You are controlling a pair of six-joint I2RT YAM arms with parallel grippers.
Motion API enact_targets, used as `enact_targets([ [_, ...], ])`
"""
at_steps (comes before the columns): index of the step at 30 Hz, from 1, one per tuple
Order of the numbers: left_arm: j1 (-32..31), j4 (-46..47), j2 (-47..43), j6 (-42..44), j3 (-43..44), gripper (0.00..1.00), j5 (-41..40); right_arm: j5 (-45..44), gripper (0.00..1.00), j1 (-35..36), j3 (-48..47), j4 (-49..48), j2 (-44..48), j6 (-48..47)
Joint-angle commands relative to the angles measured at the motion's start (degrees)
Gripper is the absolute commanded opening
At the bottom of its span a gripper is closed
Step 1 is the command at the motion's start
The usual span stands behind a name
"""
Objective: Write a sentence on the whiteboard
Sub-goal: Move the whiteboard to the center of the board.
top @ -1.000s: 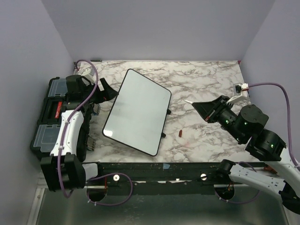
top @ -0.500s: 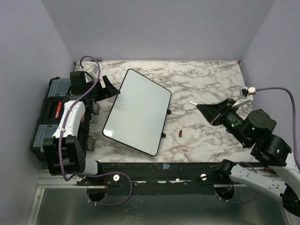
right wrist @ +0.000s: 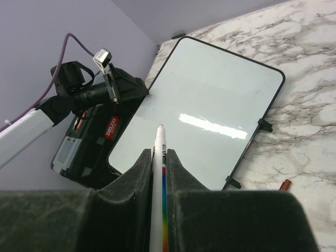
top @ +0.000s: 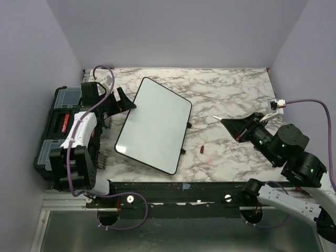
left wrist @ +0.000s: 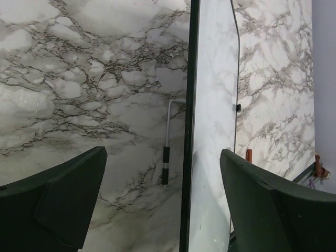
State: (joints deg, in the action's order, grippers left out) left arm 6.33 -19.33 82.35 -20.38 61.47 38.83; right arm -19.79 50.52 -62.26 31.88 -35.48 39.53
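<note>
Risks:
- The left end effector (top: 127, 101) stands wide open, with the left frame edge of the large white rectangular black-framed whiteboard (top: 153, 125) running between its fingers and nothing gripped. Unclamped, the board could skid or rock on its small feet under pen pressure.
- From the wrist view I cannot tell whether either finger touches the frame; probably not.
- The right end effector (top: 233, 126) is closed on a slim white marker with a rainbow stripe (right wrist: 159, 152), tip forward. A hard press could push the pen back through the grip.
- A small red cap (top: 202, 149) lies on the marble table (top: 231, 89), near the arm's path.

Board: stands tilted and skewed, left of centre, beside the black toolbox (top: 55, 131). Its face is blank and glossy, with no red lettering visible. The marker tip is well apart from it.
</note>
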Motion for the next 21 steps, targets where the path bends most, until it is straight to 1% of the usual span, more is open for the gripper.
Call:
enact_targets([
  [1, 0.4, 1.4, 1.8, 1.0, -0.7, 0.89, 2.8, -1.6, 0.01, -0.1, 0.7, 1.0, 0.6, -1.4],
  [3, 0.3, 2.0, 2.2, 0.6, -1.0, 0.84, 3.9, -1.6, 0.01, -0.1, 0.7, 1.0, 0.6, -1.6],
  [7, -0.8, 2.7, 3.4, 0.7, -0.9, 0.72, 6.3, -1.7, 0.01, -0.1, 1.0, 1.0, 0.6, -1.6],
  [10, -2.0, 2.4, 4.3, 1.8, -0.1, 0.66, 9.0, -1.6, 0.01, -0.1, 1.3, 0.9, 0.7, -1.6],
  [15, -3.4, 0.7, 5.8, 3.2, 2.0, 0.53, 9.4, -1.5, 0.01, -0.1, 1.2, 1.2, 0.9, -1.8],
  [21, -6.1, -3.6, 8.7, 7.0, 6.3, 0.50, 9.0, -1.7, 0.00, -0.1, 1.3, 1.6, 1.1, -1.9],
])
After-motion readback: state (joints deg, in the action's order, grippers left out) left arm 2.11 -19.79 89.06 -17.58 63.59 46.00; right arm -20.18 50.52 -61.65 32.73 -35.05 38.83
